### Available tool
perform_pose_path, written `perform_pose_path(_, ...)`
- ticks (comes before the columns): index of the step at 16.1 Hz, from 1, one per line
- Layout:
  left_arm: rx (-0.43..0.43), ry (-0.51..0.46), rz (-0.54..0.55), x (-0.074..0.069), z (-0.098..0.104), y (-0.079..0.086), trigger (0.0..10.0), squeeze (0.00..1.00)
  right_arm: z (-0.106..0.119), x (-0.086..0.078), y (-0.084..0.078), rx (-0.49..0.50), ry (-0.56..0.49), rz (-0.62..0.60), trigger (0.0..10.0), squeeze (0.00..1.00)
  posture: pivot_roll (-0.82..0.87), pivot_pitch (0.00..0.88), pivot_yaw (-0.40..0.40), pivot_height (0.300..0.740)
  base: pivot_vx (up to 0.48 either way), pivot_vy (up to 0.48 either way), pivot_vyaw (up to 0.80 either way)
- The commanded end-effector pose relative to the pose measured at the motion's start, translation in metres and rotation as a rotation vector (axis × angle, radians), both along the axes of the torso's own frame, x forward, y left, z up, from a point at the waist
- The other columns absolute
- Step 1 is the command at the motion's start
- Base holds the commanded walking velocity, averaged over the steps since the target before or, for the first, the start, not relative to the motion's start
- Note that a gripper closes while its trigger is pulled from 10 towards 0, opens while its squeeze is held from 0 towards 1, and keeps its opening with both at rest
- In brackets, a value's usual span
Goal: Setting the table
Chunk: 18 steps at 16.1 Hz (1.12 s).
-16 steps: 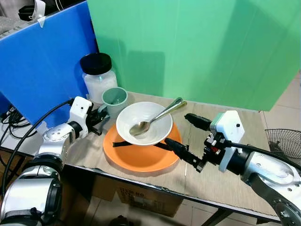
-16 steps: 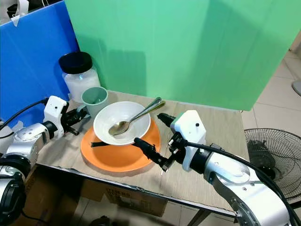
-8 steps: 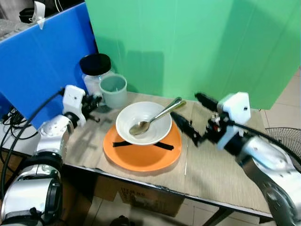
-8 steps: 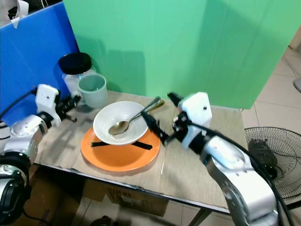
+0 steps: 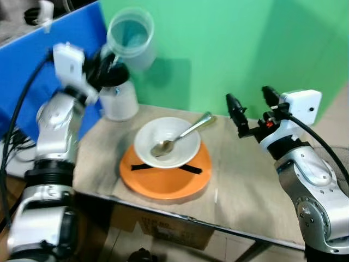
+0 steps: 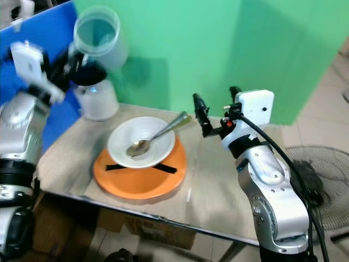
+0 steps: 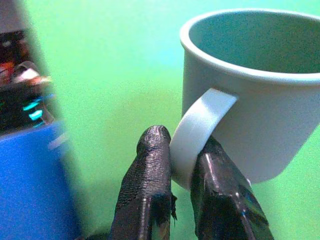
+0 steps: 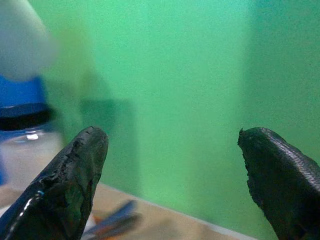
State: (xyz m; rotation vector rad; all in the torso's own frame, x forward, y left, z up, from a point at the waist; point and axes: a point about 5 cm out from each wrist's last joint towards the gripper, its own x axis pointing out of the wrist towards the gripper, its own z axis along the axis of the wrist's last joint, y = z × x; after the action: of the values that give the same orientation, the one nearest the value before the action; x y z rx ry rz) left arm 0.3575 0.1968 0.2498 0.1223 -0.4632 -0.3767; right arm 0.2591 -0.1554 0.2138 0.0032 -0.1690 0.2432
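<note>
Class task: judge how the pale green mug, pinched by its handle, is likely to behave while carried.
The mug looks like light plastic, empty, probably easy to carry. The left hand pinches only its handle, so it may swing or tip.

The left arm was raised high at the upper left of the head view, its left claw [image 7: 182,192] pinched shut on the handle of a cup [image 7: 250,95]. The right arm reached up at the right of the frame, its right claw [image 5: 252,106] held with fingers spread wide, gripping nothing.
</note>
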Motion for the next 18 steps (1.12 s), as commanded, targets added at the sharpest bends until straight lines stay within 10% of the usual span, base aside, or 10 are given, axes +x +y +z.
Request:
perform_pose_path(1,-0.045,-0.044,-0.115,-0.012,0.018,-0.035,0.0,0.00,-0.002,-0.001,-0.009,0.008,0.000,-0.090,10.0,0.00,0.07,0.000,0.059,0.727,0.000,0.000,-0.76)
perform_pose_path(6,-0.095,-0.053,-0.183,-0.054,0.023,-0.076,0.4,0.00,-0.001,-0.012,-0.002,-0.015,-0.025,-0.141,10.0,0.00,0.07,0.000,0.050,0.727,0.000,0.000,-0.76)
perform_pose_path(7,-0.086,-0.055,-0.209,-0.064,0.026,-0.082,2.4,0.00,-0.001,-0.012,0.000,-0.011,-0.031,-0.143,10.0,0.00,0.07,0.000,0.050,0.727,0.000,0.000,-0.77)
perform_pose_path(8,-0.112,-0.057,-0.219,-0.070,0.030,-0.089,8.2,0.00,0.001,-0.012,0.001,-0.011,-0.040,-0.145,10.0,0.00,0.07,0.000,0.047,0.727,0.000,0.000,-0.77)
perform_pose_path(9,-0.102,-0.043,-0.228,-0.073,0.025,-0.100,10.0,0.00,0.000,-0.011,0.003,-0.009,-0.036,-0.141,10.0,0.00,0.08,0.000,0.043,0.727,0.000,0.000,-0.78)
perform_pose_path(18,0.068,0.305,0.115,-0.073,-0.053,-0.060,10.0,0.00,-0.024,-0.007,-0.004,-0.058,0.112,-0.178,10.0,0.00,0.10,0.000,0.023,0.727,0.000,0.000,-0.78)
